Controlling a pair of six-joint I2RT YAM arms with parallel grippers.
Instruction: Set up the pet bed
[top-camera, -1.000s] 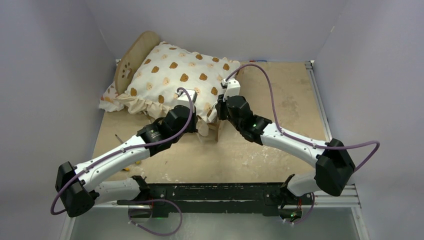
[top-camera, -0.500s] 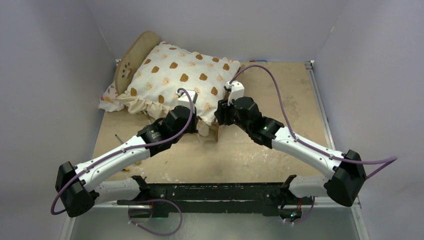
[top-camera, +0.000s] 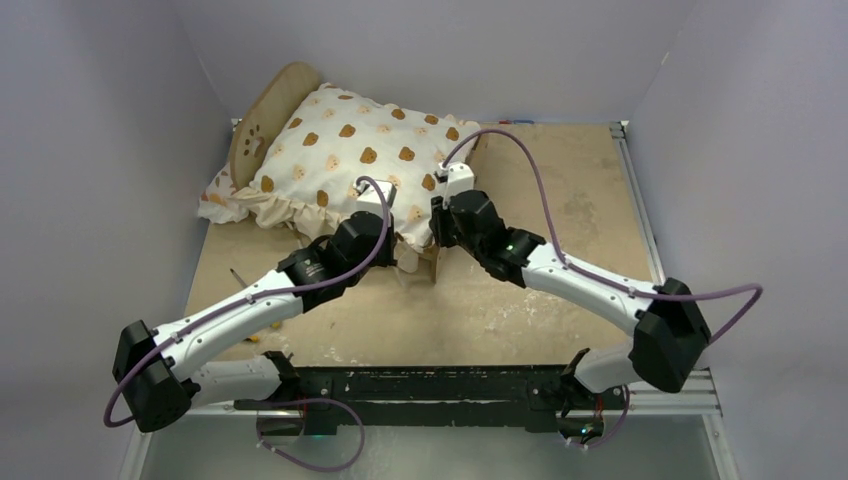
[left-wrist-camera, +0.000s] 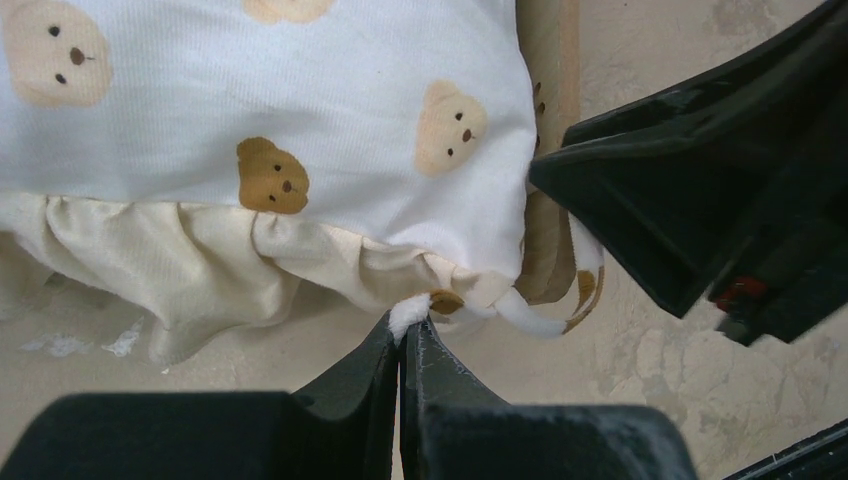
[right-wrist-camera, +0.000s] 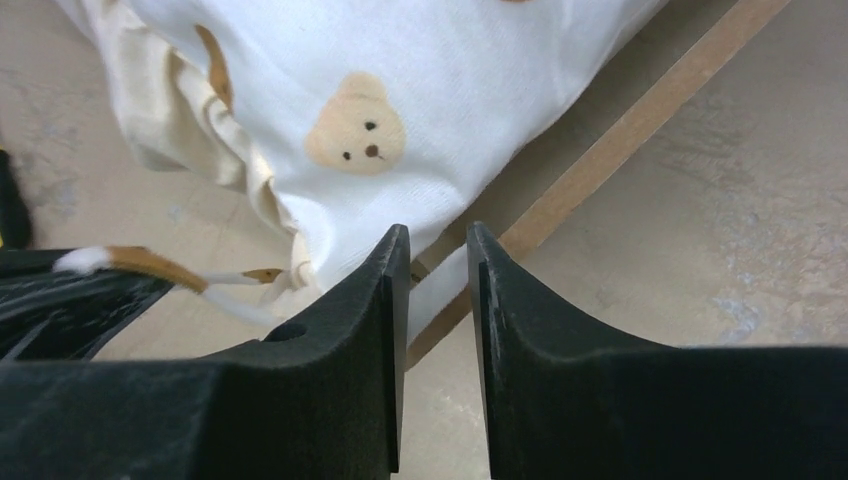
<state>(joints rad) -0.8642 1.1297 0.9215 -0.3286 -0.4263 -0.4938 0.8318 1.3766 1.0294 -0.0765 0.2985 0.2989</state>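
Observation:
The pet bed stands at the back left, its rounded wooden headboard showing the paw cutout. A cream bear-print cushion covers most of it. My left gripper is shut on the white tip of a tie strap at the cushion's near corner, below the ruffle; in the top view that left gripper sits at the cushion's front edge. My right gripper stands narrowly open beside the same corner of the cushion, above the bed's wooden side rail, with another white tie strap between its jaws. From above, the right gripper is close to the left one.
A small floral ruffled pillow lies left of the bed under the cushion's edge. A thin stick-like item and a yellow scrap lie on the table near the left arm. Grey walls enclose the table on three sides.
The right arm swung out to the right and came back to the cushion's corner, its jaws widening and then narrowing. The left arm kept its grip and place.

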